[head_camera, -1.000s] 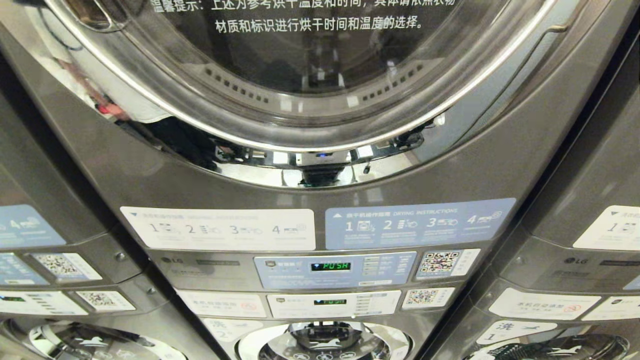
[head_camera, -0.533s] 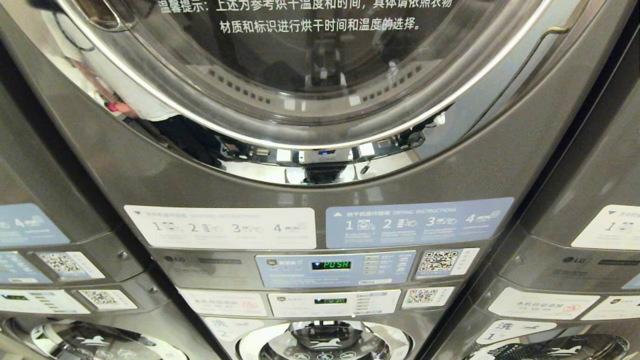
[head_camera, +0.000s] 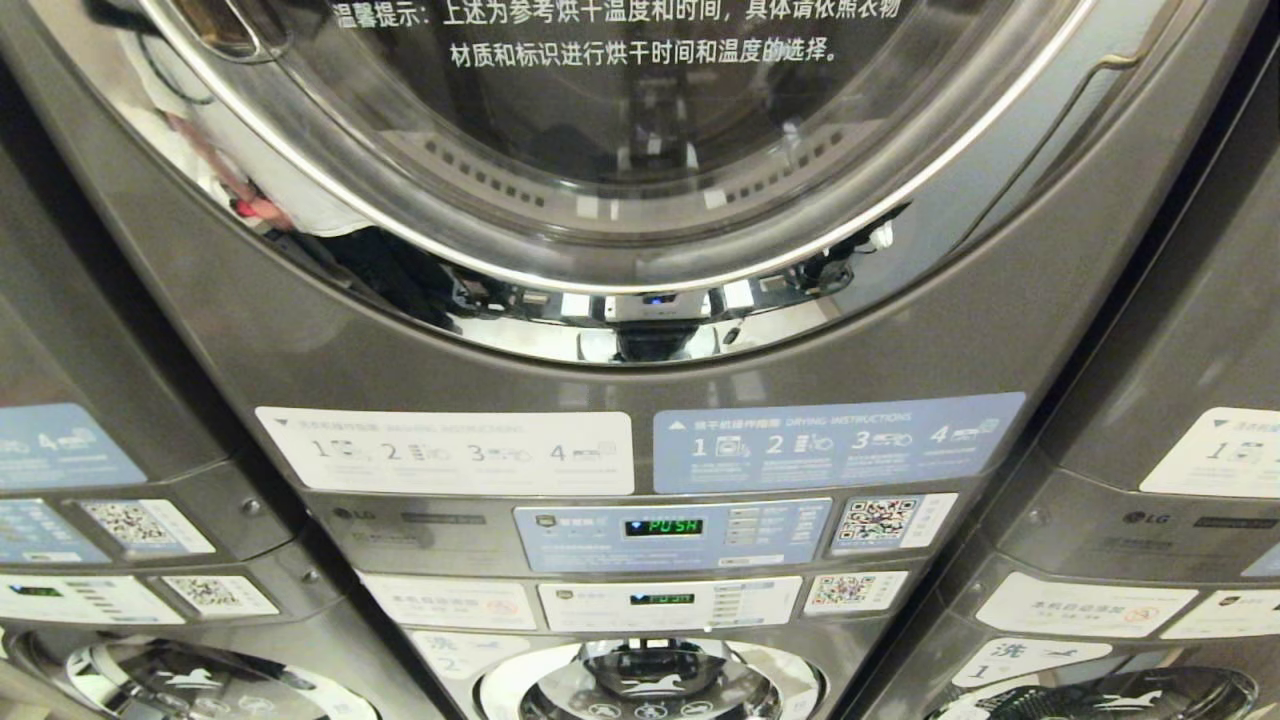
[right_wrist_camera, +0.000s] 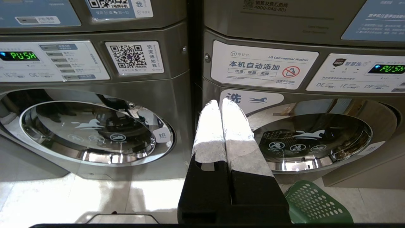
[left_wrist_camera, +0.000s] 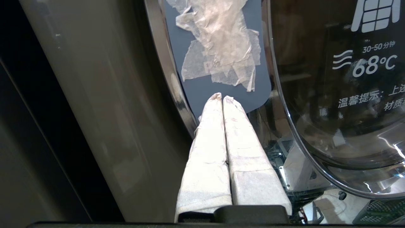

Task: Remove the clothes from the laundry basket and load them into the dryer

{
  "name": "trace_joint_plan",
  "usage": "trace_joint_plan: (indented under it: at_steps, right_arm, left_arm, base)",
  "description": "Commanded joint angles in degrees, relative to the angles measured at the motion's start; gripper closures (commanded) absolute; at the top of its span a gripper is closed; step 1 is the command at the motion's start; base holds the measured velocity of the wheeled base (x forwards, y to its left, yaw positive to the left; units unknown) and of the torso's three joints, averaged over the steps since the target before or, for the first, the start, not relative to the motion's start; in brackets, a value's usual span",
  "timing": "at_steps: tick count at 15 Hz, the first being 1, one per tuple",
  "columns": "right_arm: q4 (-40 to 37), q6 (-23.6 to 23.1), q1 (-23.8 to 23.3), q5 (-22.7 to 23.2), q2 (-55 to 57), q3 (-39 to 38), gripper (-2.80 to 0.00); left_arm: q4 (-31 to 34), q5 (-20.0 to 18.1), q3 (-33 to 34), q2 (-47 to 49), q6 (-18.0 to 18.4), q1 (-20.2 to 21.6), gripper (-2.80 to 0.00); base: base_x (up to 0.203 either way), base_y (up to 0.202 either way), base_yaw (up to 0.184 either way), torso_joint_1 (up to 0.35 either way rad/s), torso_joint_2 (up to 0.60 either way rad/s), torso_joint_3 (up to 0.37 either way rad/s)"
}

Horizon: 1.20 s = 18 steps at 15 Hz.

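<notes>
With the dryer (head_camera: 640, 330) door shut, the left gripper (left_wrist_camera: 222, 98), fingers closed and empty at the door's taped blue handle patch (left_wrist_camera: 221, 85), should hook the edge squarely; the right gripper (right_wrist_camera: 220, 103) hangs closed near the laundry basket (right_wrist_camera: 316, 205).

Two long, tapering fingers (left_wrist_camera: 218, 139) on the left gripper (left_wrist_camera: 222, 98), each wrapped in white, cloth-like tape, slightly grubby and creased, with rounded tips and a flat black plastic mount at the base. Same build on the right gripper (right_wrist_camera: 220, 102): white-taped fingers (right_wrist_camera: 235, 133), greyer toward the lower half, giving way to bare matte-black blocks where the wrapping ends. No cables, screws or printed markings visible on either.
</notes>
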State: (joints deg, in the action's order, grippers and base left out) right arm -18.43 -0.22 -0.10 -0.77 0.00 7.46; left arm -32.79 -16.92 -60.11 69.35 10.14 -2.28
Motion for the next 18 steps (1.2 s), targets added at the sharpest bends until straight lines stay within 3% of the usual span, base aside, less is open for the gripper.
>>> trace_joint_plan:
  at_steps: [1,4,7,10,14,18]
  right_arm:
    - [-0.11,-0.04,0.01,-0.02,0.0,0.01,0.0]
    - [-0.11,0.04,0.01,-0.02,0.0,0.01,0.0]
    - [-0.11,0.13,0.01,-0.02,0.0,0.01,0.0]
    - [-0.11,0.13,0.01,-0.02,0.0,0.01,0.0]
    - [-0.11,0.14,0.01,-0.02,0.0,0.01,0.0]
    - [-0.11,0.22,0.01,-0.02,0.0,0.01,0.0]
  left_arm:
    - [0.1,-0.13,0.35,0.96,0.05,-0.01,0.0]
    - [0.16,-0.3,0.17,-1.78,-0.29,-0.09,0.0]
    - [2.15,-0.36,1.8,-10.91,-0.36,-0.08,0.0]
    - [10.46,-0.32,6.76,-22.7,-0.17,-0.03,0.0]
    - [17.43,2.24,28.25,-37.36,-0.12,0.36,0.0]
    - [20.85,12.42,52.13,-48.49,-2.15,0.47,0.0]
  base:
    - [0.0,0.0,0.0,0.0,0.0,0.0]
    - [0.0,0.0,0.0,0.0,0.0,0.0]
    - [0.0,0.0,0.0,0.0,0.0,0.0]
    - [0.0,0.0,0.0,-0.005,0.01,0.007]
    - [0.0,0.0,0.0,-0.005,0.01,0.005]
    - [0.0,0.0,0.0,0.0,0.0,0.0]
